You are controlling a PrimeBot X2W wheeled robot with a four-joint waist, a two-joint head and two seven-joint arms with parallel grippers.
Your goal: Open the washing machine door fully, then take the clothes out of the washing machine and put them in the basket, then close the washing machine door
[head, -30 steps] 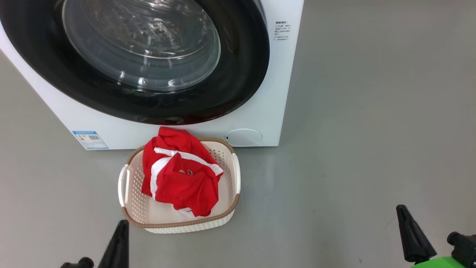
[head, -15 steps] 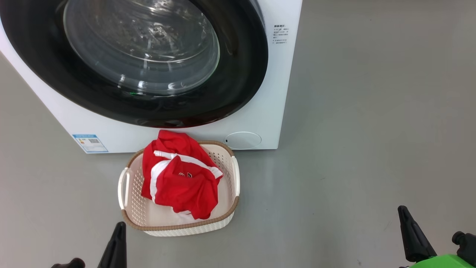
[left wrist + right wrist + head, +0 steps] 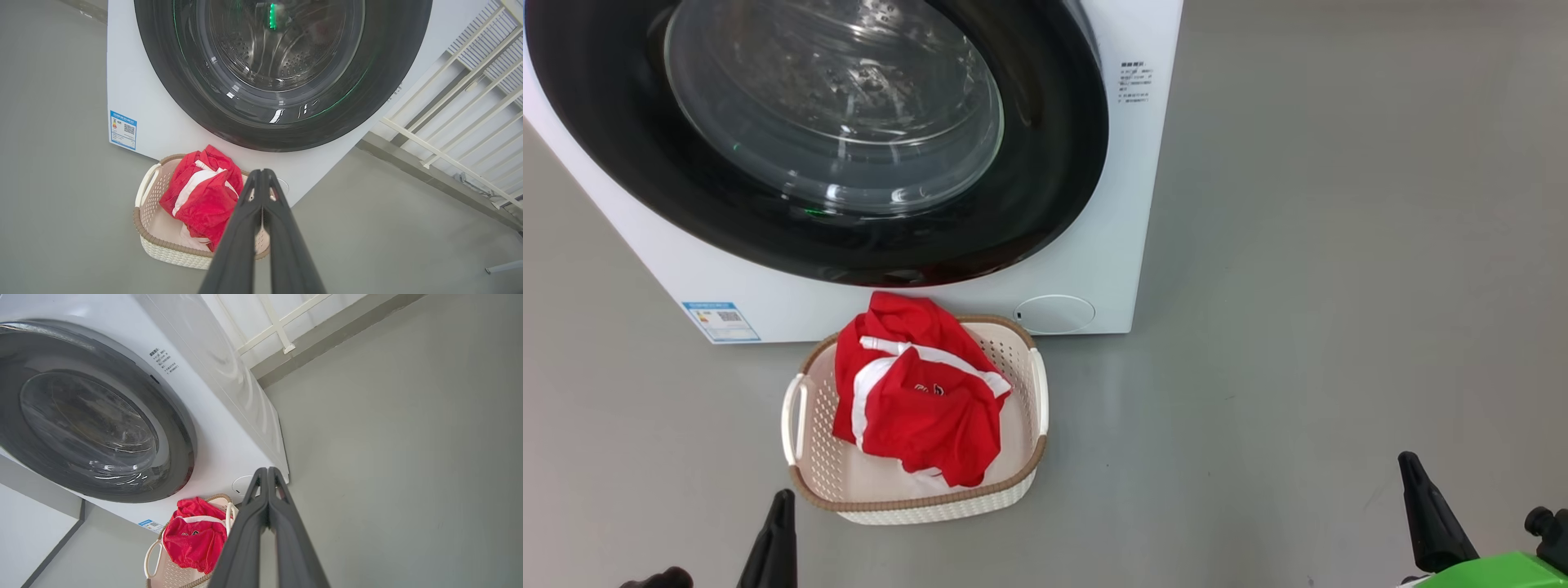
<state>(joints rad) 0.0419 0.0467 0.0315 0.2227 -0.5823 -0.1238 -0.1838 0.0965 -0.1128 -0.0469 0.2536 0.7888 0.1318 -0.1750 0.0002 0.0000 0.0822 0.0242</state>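
Observation:
The washing machine (image 3: pixel 1094 245) stands white and boxy, and its door (image 3: pixel 1045 163) with the black rim and glass bowl lies flush against the front. On the floor before it sits the cream basket (image 3: pixel 1037 408) with red clothes (image 3: pixel 923 408) with white stripes heaped inside. My left gripper (image 3: pixel 783 500) is shut near the basket's front left, empty, its fingers pressed together in the left wrist view (image 3: pixel 260 173). Far to the right, my right gripper (image 3: pixel 1406 459) is shut too, its fingers meeting in the right wrist view (image 3: pixel 267 471).
Grey floor (image 3: pixel 1298 286) spreads wide to the right of the machine. A blue label (image 3: pixel 719 320) marks the machine's lower left front and a round filter cap (image 3: pixel 1054 314) its lower right. White railing (image 3: pixel 457 122) runs behind the machine.
The whole head picture has slid slightly downward, so the camera moved. Basket, clothes and door keep their places.

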